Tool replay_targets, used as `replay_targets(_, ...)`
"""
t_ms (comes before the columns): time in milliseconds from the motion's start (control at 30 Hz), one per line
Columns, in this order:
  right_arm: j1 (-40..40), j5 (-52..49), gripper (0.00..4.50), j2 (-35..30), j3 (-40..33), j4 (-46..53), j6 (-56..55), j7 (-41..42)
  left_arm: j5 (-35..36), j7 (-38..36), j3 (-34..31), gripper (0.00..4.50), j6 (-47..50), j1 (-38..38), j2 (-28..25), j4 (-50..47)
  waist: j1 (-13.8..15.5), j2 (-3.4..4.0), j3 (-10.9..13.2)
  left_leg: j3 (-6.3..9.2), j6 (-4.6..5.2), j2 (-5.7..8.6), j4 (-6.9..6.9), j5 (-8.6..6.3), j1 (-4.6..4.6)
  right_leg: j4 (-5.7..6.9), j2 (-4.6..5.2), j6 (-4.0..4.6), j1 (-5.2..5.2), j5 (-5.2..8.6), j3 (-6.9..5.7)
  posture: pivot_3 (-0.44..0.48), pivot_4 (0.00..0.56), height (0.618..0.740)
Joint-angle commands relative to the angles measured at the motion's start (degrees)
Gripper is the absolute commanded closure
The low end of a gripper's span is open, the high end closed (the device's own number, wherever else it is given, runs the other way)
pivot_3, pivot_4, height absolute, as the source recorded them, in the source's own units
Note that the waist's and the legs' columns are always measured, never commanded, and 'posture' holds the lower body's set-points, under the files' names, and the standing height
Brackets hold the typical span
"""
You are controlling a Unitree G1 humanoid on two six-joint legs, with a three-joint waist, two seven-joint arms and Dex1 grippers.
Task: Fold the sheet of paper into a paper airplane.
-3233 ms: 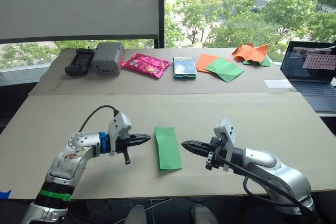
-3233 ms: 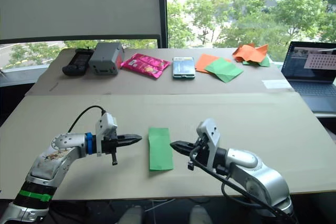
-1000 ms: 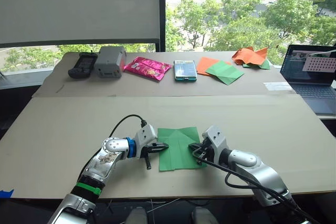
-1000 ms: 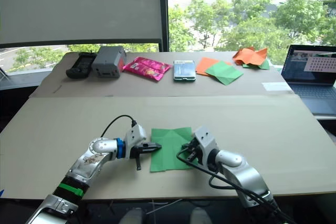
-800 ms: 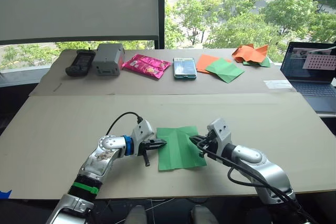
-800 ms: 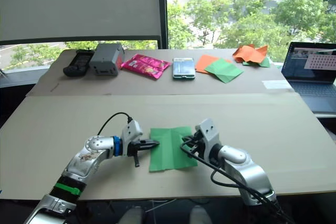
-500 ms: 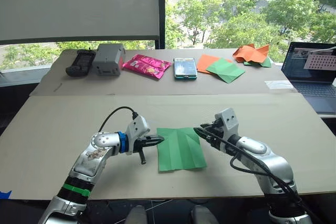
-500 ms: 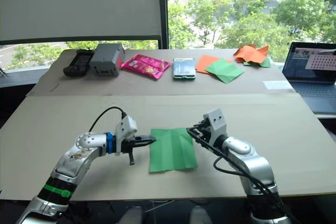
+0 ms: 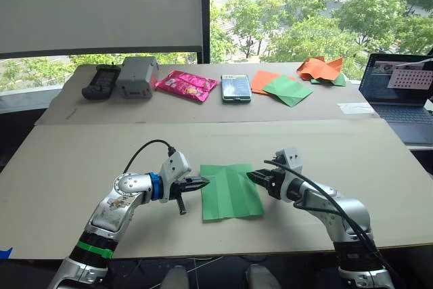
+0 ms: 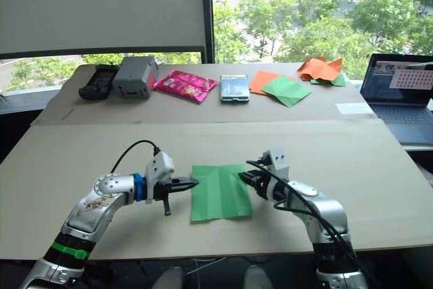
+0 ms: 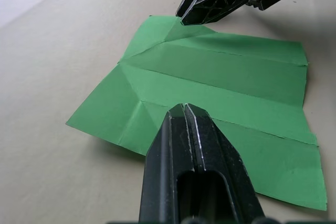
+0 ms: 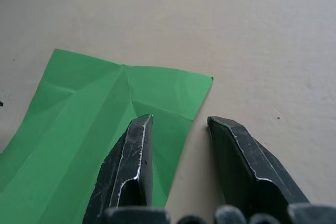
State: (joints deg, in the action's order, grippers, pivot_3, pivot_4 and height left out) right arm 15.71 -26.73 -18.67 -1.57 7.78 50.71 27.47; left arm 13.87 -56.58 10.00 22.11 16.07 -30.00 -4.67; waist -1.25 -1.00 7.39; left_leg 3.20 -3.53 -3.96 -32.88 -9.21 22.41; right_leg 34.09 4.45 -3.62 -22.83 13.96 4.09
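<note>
The sheet of paper is bright green and lies opened flat near the table's front edge, with several creases running across it. No paper airplane is in view. My left gripper is shut, and its tip rests at the sheet's left edge. My right gripper is open at the sheet's far right corner. In the right wrist view one of its fingers is over the paper and the other finger is over bare table, so the sheet's edge runs between them.
Along the back of the table stand a black controller, a grey box, a pink snack packet, a small flat plastic case, orange and duller green sheets and a crumpled orange-and-green heap. A laptop sits at the far right.
The sheet, a narrow folded strip at first, now lies opened out. Over the last half second my right gripper dropped back to the sheet's far right corner. The left gripper barely moved.
</note>
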Motion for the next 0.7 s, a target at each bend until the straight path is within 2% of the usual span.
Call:
replay_targets(33, 1.2, -1.38, 2.61, 0.77, 0.12, -2.99, 1.24, 1.16, 1.02, 0.41, -0.97, 4.5, -0.03, 0.64, -0.23, -2.11, -0.19, 0.0, 0.0, 0.0, -0.01, 0.0, 0.0, -0.01, -0.02, 0.0, 0.0, 0.0, 0.02, 0.0, 0.0, 0.0, 0.15, 0.718)
replay_targets(233, 1.69, -0.94, 2.61, 0.97, 1.51, -4.53, 0.52, 2.09, 1.04, 0.65, -1.05, 4.5, 0.05, 0.8, -0.28, -2.13, -0.82, 0.01, -0.01, 0.01, -0.01, 0.0, 0.0, -0.01, -0.05, 0.0, 0.0, 0.0, 0.06, 0.0, 0.0, 0.0, 0.15, 0.718)
replay_targets(333, 1.46, -1.04, 3.4, 1.33, 1.44, -4.14, 0.48, 2.05, 1.05, 0.87, -1.16, 4.5, 0.07, 0.72, -0.33, -2.07, -1.1, 0.01, -0.01, 0.02, -0.01, 0.0, 0.0, -0.01, -0.08, 0.01, 0.0, 0.0, 0.12, 0.0, 0.0, 0.0, 0.15, 0.718)
replay_targets(433, 1.15, -1.18, 4.45, 1.64, 1.9, -3.15, 0.55, 2.17, 1.08, 0.96, -1.11, 4.5, 0.11, 0.67, -0.38, -2.05, -1.28, -0.01, -0.03, 0.02, 0.0, 0.0, 0.03, 0.0, -0.08, 0.01, -0.01, 0.0, 0.12, 0.0, 0.01, 0.0, 0.15, 0.718)
replay_targets(700, 0.82, -1.23, 4.48, 2.67, 1.99, -1.41, 0.52, 1.33, 0.76, 1.21, -1.02, 4.5, -0.2, 1.13, -0.22, -1.3, -1.29, -0.04, -0.04, 0.05, -0.25, -0.01, 0.03, -0.16, -0.13, 0.0, -0.02, 0.0, 0.16, 0.0, 0.0, 0.0, 0.15, 0.718)
